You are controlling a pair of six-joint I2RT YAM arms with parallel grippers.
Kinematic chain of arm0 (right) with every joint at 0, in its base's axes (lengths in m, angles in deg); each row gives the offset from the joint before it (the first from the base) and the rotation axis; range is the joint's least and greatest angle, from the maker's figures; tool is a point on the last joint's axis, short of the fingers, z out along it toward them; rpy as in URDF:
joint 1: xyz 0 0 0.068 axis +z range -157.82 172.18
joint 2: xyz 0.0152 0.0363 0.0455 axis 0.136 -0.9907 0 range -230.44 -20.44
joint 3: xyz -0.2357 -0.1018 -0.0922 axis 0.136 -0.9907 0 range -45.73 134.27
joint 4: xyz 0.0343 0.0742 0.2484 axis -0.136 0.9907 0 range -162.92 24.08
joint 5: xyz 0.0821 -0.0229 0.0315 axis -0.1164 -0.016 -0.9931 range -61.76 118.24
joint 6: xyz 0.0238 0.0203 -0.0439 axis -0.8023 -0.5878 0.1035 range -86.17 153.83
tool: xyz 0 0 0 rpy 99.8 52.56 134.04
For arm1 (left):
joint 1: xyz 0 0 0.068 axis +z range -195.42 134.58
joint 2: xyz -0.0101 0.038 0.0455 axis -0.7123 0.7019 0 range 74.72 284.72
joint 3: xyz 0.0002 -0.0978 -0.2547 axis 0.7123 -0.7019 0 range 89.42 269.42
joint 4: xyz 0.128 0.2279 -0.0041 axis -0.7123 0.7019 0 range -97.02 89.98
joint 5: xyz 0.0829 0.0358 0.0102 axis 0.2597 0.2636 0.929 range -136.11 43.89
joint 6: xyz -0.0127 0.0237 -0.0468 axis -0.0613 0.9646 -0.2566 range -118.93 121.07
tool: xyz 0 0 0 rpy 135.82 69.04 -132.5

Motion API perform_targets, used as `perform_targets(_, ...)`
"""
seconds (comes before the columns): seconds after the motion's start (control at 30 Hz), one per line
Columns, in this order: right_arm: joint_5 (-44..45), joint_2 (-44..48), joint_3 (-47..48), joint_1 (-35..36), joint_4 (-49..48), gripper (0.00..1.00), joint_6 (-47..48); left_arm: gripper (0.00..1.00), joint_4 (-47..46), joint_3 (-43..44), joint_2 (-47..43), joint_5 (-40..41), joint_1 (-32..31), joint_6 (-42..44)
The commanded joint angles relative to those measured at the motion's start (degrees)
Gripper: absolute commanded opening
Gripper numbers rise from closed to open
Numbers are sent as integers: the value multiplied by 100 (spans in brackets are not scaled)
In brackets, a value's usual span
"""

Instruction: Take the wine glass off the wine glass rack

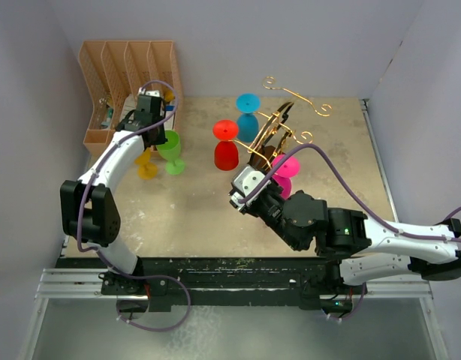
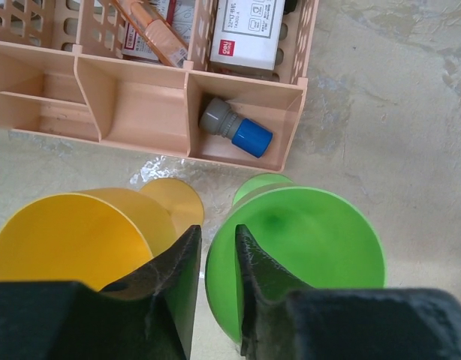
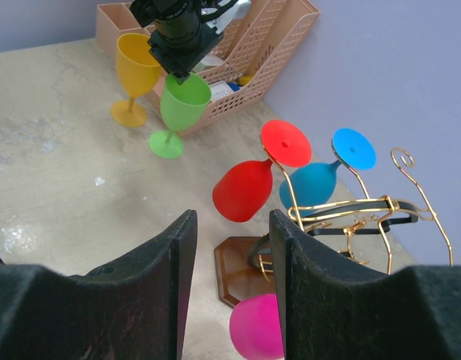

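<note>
The gold wire wine glass rack stands on its dark wooden base at centre right. A red glass, a blue glass and a pink glass hang upside down from it. A green glass and a yellow glass stand upright on the table at the left. My left gripper straddles the green glass's rim, one finger inside and one outside, with a small gap on each side. My right gripper is open and empty, just short of the rack, near the pink glass.
A tan slotted desk organizer stands at the back left, holding pens, a box and a blue-capped item, right behind the green and yellow glasses. Walls close the table on the left, back and right.
</note>
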Motion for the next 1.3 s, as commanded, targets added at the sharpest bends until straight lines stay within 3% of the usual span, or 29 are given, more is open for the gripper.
perform_targets(0.0, 18, 127, 5, -26, -268, 46, -48, 31, -143, 80, -23, 137, -16, -24)
perform_targets(0.27, -39, 131, -15, -52, -261, 46, -100, 49, -1, 138, -435, 157, -16, -77)
perform_targets(0.57, -138, 98, 13, -159, -192, 47, -187, 58, 21, 193, -1400, 168, -15, -147)
perform_targets(0.67, -216, 64, 13, -240, -191, 47, -255, 58, -100, 172, -1897, -157, -13, -222)
perform_targets(0.77, -405, 39, 25, -432, -177, 47, -396, 58, -512, -126, -2575, -1005, -16, -367)
perform_targets(0.97, -1112, -56, 515, -1523, 311, 47, -1177, 56, -1374, -1411, -4003, -3246, -14, -878)
perform_targets(1.07, -1556, -288, 1074, -2319, 853, 47, -1675, 55, -1468, -2033, -4522, -3879, -16, -964)
perform_targets(1.17, -2427, -603, 1706, -3629, 1495, 47, -2492, 55, -1503, -2693, -4984, -4196, -16, -880)
perform_targets(1.27, -3863, -467, 1721, -5138, 1406, 47, -3371, 55, -1431, -3217, -5343, -4257, -15, -766)
